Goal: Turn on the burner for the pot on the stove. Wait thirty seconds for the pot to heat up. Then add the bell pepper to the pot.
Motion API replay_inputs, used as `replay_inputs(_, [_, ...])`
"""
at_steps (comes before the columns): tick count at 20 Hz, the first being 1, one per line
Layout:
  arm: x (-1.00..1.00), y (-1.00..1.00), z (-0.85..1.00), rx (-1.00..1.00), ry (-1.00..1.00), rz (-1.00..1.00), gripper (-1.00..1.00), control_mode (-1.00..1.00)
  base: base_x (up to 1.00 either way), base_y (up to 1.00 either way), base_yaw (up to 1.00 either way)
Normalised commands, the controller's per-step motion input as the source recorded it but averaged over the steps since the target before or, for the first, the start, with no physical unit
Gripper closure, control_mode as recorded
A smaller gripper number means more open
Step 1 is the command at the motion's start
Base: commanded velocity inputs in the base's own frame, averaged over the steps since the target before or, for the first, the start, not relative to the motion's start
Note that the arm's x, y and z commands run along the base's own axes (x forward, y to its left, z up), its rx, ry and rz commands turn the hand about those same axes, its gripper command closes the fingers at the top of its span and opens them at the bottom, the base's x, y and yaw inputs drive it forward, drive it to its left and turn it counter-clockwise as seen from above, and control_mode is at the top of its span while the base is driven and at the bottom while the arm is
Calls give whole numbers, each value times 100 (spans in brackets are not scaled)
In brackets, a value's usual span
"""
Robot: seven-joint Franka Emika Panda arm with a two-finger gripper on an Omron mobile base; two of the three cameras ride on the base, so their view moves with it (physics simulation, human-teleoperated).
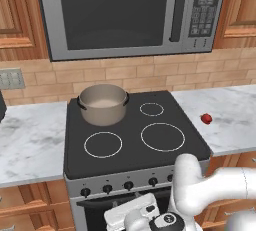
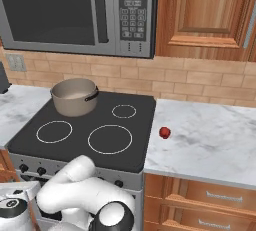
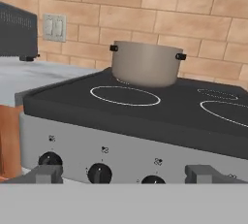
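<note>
As rendered from three cameras at one moment, the scene reads as follows.

Stove: black glass cooktop with four white ring outlines, steel front and dark oven door, centre of the left base view; it lies left of centre in the right base view and fills the lower half of the hand view.

Pot: round, wide, dull beige-grey metal pot with a pale inside and two small dark side handles, standing upright on the back left ring, upper left part of the cooktop; in the right base view it sits at the upper left, in the hand view just above centre, before the brick wall.

Bell pepper: small, glossy red, roundish vegetable on the white marbled counter to the right of the cooktop, well apart from the pot; right of centre in the right base view.

Knobs: row of small black knobs along the steel front, lower centre; three of them show at the bottom of the hand view.

Gripper: two-finger gripper, jaws spread wide and holding nothing, its grey finger tips at the bottom of the hand view, level with the knob row.

Arm: white arm with dark joints, folded low at the lower right of the left base view.

Microwave: steel microwave with a dark window, top of frame, above the cooktop.
</note>
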Motion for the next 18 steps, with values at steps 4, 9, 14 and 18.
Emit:
replay_inputs(4, [8,41,-40,3,-2,3,-100,-100,0,0,0])
replay_inputs(9, [5,11,-11,8,0,-7,-100,-100,0,0,0])
replay_inputs(14, [0,0,0,16,-2,-17,-100,-100,0,0,0])
replay_inputs(18, [0,0,-13,4,-1,-5,-100,-100,0,0,0])
